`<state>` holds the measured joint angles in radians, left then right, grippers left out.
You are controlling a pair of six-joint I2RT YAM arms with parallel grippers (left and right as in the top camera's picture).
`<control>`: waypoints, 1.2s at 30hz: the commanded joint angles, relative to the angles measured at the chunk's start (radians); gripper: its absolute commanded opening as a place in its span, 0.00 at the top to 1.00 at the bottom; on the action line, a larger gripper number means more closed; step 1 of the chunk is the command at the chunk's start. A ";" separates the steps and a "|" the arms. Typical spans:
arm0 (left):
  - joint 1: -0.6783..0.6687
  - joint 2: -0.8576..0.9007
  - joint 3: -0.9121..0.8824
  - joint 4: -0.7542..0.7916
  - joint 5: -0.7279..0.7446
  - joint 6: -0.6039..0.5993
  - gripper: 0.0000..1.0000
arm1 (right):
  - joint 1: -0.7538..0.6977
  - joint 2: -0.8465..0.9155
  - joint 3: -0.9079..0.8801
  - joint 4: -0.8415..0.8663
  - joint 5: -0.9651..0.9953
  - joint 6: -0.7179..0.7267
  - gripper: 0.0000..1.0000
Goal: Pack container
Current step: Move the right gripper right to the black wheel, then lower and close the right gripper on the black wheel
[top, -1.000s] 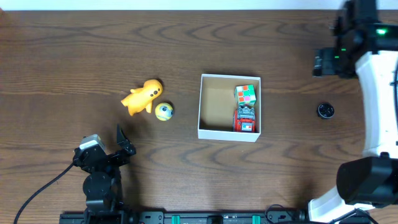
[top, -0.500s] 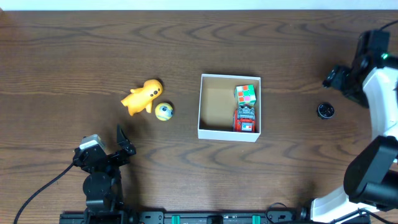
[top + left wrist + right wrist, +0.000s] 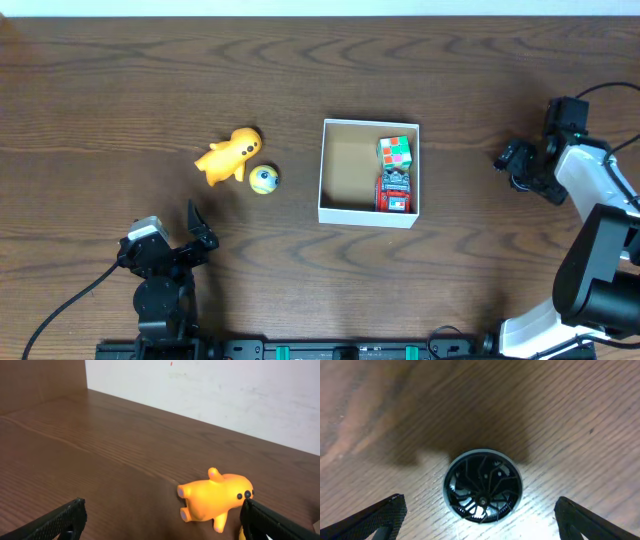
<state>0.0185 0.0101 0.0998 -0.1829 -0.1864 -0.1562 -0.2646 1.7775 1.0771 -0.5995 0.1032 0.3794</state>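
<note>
We are seeing the container [image 3: 366,216] sitting near the middle of the table [image 3: 100,80], its open top facing up and its white walls framing a brown inside. Two toys are lying along its right side: a colourful puzzle cube [image 3: 395,151] toward the far corner and a red toy vehicle [image 3: 394,191] just in front of it, the two touching or nearly so. The left half of the box is showing bare cardboard.

To the left of the container, well apart from it, a yellow-orange animal toy [image 3: 229,155] is lying on its side, and a small yellow ball [image 3: 264,179] is resting just beside it on the near side.

The right gripper [image 3: 515,165] is hanging over the table well to the right of the container. In its wrist view its jaws are standing spread wide, one finger at each lower corner, and a small black wheel [image 3: 483,485] is lying flat on the wood between and just beyond them, untouched.

The left gripper [image 3: 197,228] is sitting near the front edge, well to the left of the container. Its jaws are also standing wide apart and holding nothing, and the animal toy is lying ahead of them.
</note>
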 commanded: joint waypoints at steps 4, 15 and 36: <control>-0.003 -0.006 0.001 0.001 0.000 0.010 0.02 | -0.007 0.009 -0.047 0.050 -0.002 0.013 0.03; -0.003 -0.006 0.001 0.001 0.000 0.010 0.02 | -0.019 0.009 -0.066 0.112 -0.003 0.013 0.09; -0.003 -0.006 0.001 0.001 0.000 0.010 0.02 | -0.023 0.016 -0.066 0.138 0.005 0.017 0.14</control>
<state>0.0185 0.0101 0.0998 -0.1829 -0.1864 -0.1562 -0.2695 1.7775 1.0195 -0.4660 0.1017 0.3843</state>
